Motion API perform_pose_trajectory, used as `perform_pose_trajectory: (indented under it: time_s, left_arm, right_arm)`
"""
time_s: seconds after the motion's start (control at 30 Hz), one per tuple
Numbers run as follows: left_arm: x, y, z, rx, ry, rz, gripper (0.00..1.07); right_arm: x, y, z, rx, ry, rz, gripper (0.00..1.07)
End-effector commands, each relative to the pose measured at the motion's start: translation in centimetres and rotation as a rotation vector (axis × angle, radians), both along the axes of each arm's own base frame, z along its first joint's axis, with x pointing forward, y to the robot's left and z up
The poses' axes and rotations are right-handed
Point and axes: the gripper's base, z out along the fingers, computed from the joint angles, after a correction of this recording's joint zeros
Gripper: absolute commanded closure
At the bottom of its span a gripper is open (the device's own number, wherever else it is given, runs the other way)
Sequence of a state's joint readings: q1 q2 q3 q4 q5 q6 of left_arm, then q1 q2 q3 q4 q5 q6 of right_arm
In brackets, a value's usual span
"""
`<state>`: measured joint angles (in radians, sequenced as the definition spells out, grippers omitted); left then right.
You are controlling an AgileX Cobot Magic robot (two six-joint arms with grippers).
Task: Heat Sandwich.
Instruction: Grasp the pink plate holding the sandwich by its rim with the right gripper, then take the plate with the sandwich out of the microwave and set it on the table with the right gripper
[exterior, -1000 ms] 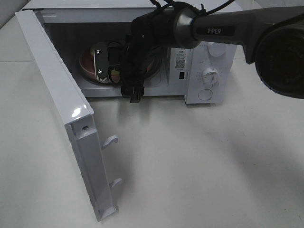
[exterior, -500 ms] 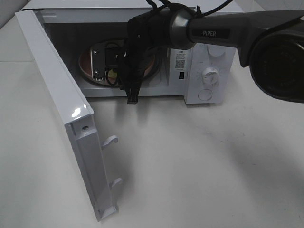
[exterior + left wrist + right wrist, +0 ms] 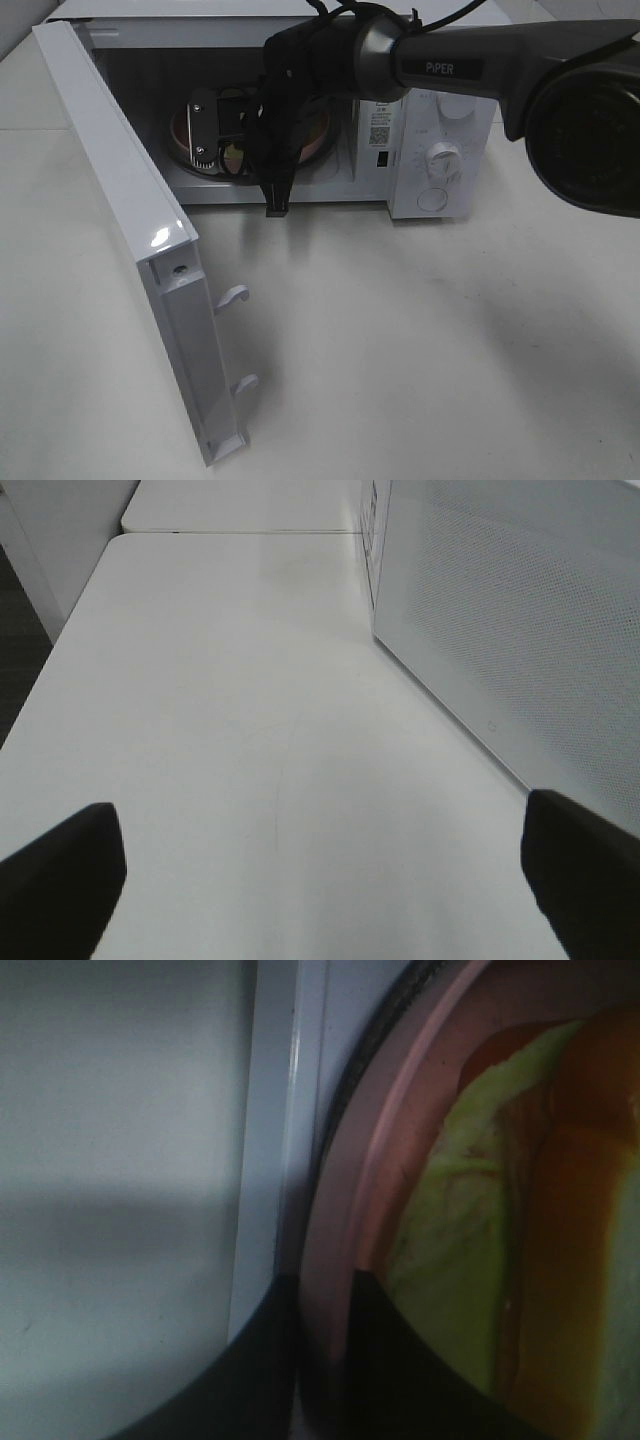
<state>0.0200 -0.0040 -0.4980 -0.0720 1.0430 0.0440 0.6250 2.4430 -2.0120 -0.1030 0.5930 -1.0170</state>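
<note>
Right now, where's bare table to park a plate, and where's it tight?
Free: the broad table stretch in front of the microwave, right of the open door. Also bare: the strip beside the left gripper, bordered by the door's mesh face. Crowded: the microwave cavity, filled by the pink plate, the sandwich and the right gripper pinching the plate's rim.

"PiPER" on the right arm [image 3: 470,60]

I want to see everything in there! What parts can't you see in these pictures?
- Sandwich: exterior high view, almost all hidden behind the right hand; right wrist view, cut off by the edge.
- Pink plate: only bits of rim show past the arm.
- Microwave dial markings: too small to read.
- Left hand: only two dark fingertips show.
</note>
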Motion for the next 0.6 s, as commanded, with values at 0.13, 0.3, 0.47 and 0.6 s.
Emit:
perform_pose_trajectory:
  time_s: [0.13,0.3,0.47,0.6]
  left_arm:
    - [-0.3,0.0,0.0,-0.001,-0.031,0.004,0.03]
    - [-0.3,0.0,0.0,-0.001,-0.031,0.004,0.03]
    - [-0.3,0.0,0.0,-0.001,-0.031,0.004,0.03]
    - [-0.3,0.0,0.0,-0.001,-0.031,0.004,0.03]
  right_arm:
    - [-0.2,-0.7,-0.9,-0.029,0.066,-0.036,1.07]
    - [-0.3,-0.8,0.0,-0.06,0.056,0.018,1.07]
    - [-0.5,-1.0,1.2,-0.075,0.043,0.051,1.07]
    - [-0.9,-1.3,2.0,-0.099,0.032,0.102,1.07]
